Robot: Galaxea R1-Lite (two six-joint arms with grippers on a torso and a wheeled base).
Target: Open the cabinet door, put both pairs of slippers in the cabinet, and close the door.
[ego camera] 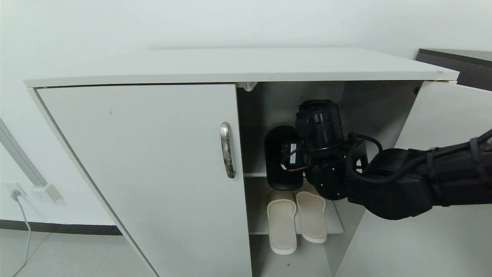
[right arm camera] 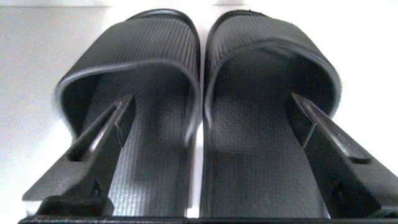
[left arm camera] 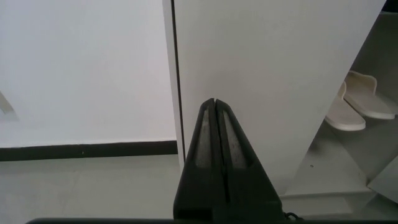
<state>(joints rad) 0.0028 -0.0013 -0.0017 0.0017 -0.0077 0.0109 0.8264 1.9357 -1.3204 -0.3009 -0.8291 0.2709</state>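
The white cabinet (ego camera: 230, 65) has its left door (ego camera: 146, 161) closed and its right door (ego camera: 442, 127) swung open. A pair of black slippers (ego camera: 282, 157) lies on the upper shelf (ego camera: 251, 174), side by side. My right gripper (right arm camera: 211, 102) is open inside the cabinet, one finger (right arm camera: 106, 134) in each slipper (right arm camera: 155, 62) under the strap, apart from the inner walls. The white slippers (ego camera: 296, 221) rest on the lower shelf (ego camera: 338, 227), heels sticking out over its edge. My left gripper (left arm camera: 214, 124) is shut on nothing, low in front of the closed door.
A metal handle (ego camera: 226, 150) sits on the closed door's inner edge. A wall socket with a cable (ego camera: 15, 194) is at the lower left, above bare floor (ego camera: 57, 254). A dark panel (ego camera: 457, 65) stands behind the cabinet's right corner.
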